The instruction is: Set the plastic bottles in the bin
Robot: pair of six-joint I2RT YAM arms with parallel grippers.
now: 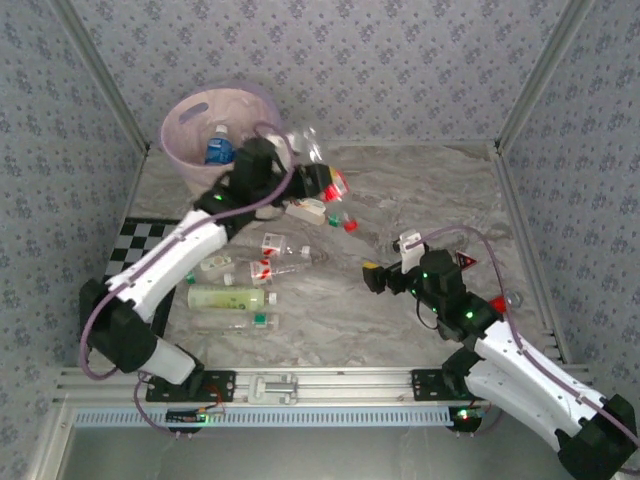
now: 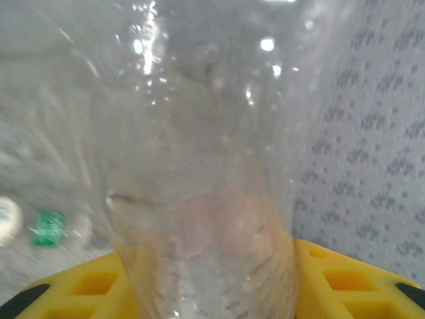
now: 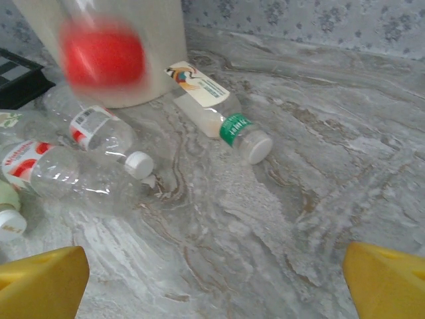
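Note:
My left gripper [image 1: 306,168] is raised just right of the bin [image 1: 180,130] and shut on a clear plastic bottle [image 2: 199,166]. That bottle stands between the yellow fingers [image 2: 345,272] of the left gripper [image 2: 206,286]. A blue-labelled bottle [image 1: 218,150] lies inside the bin. The blurred red-marked bottle [image 1: 335,185] is the one in the left gripper, and in the right wrist view it is a red smear [image 3: 103,56] before the bin wall [image 3: 163,46]. My right gripper [image 1: 388,255] hovers open over bare table [image 3: 216,279].
Several bottles lie on the marble table left of centre: a green-labelled one [image 3: 219,116], two red-white ones [image 3: 106,136] [image 3: 46,169] and a pale green one [image 1: 230,297]. A checkerboard [image 1: 135,245] lies by the left wall. Patterned walls enclose the table.

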